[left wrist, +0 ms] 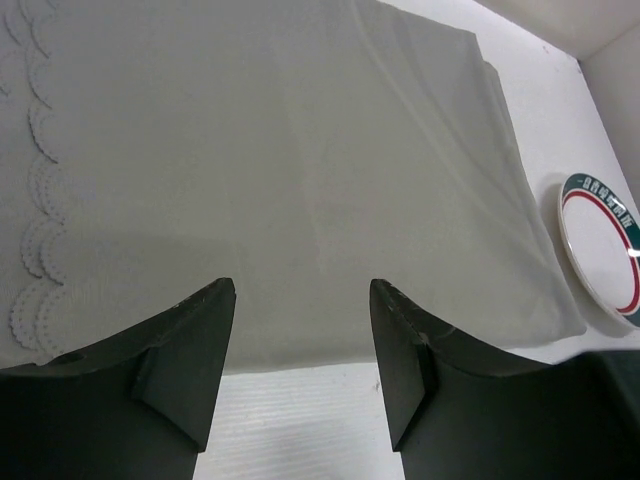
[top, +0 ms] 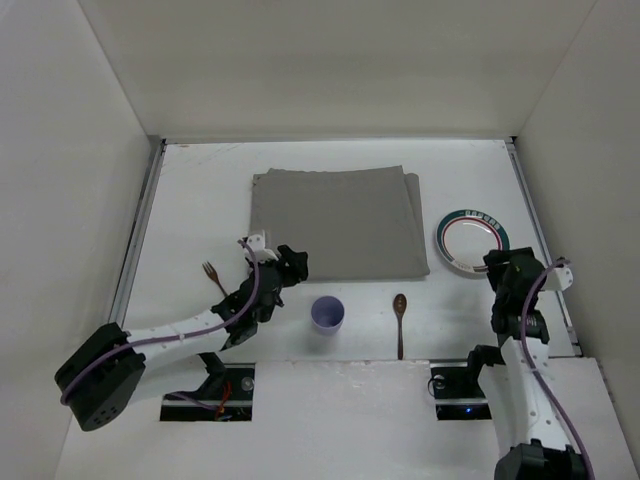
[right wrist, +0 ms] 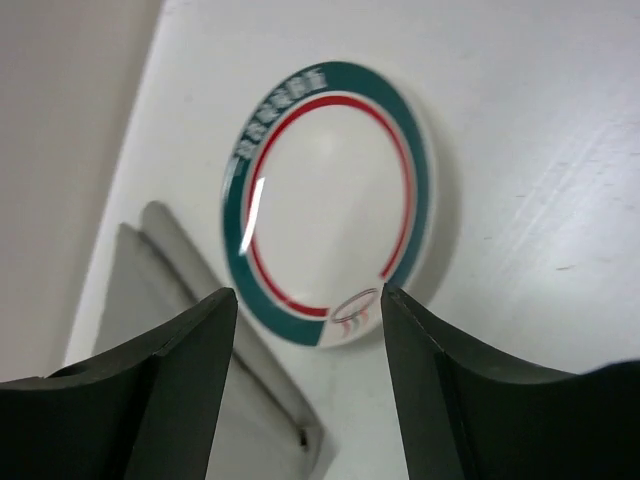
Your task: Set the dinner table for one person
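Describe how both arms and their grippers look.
Both the left arm and right arm have white links, black joint housings and a purple cable running along them. The left gripper and right gripper are black, with broad, matte, wedge-shaped fingers. No markings visible.

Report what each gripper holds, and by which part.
Nothing is held. The left gripper is open near the grey rectangular cloth mat; the right gripper is open, facing the round white plate with green and red rings.
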{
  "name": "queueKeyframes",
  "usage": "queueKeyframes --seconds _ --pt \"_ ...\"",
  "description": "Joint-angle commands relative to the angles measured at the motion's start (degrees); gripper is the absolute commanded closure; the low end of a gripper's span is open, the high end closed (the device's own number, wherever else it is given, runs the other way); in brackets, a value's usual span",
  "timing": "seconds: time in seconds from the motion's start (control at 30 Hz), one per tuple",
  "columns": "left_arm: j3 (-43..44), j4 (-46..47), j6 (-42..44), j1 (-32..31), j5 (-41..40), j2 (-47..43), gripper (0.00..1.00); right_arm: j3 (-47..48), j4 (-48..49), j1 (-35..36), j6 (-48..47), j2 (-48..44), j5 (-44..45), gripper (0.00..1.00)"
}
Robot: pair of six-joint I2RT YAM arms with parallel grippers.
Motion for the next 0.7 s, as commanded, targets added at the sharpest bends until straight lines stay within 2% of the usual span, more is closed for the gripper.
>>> queueKeyframes --seconds 0.0,0.17,0.5,0.6,0.67 --pt "-1.9 11.1 3.9 -0.6 -3.9 0.1 0.46 -1.5 -0.1 -3.9 -1.6 3.6 -2.6 0.35" --pt "-3.6 10.3 2.2 1.0 -4.8 -2.2 0.46 -2.7 7.4 -5.0 -0.1 12.5 -5.1 0.45" --pt "-6.2 7.6 -0.6 2.8 -10.0 -8.7 0.45 -2.4 19.0 -6.3 2.4 27.6 -7.5 0.49" --pt "-6.1 6.5 -1.9 3.4 -10.2 -7.6 0.45 -1.9 22.6 -6.6 3.2 33.4 -8.2 0.59" --pt "-6.1 6.6 -2.6 3.7 -10.0 -6.5 0.45 -1.8 24.5 -7.3 3.6 36.5 -8.8 0.72"
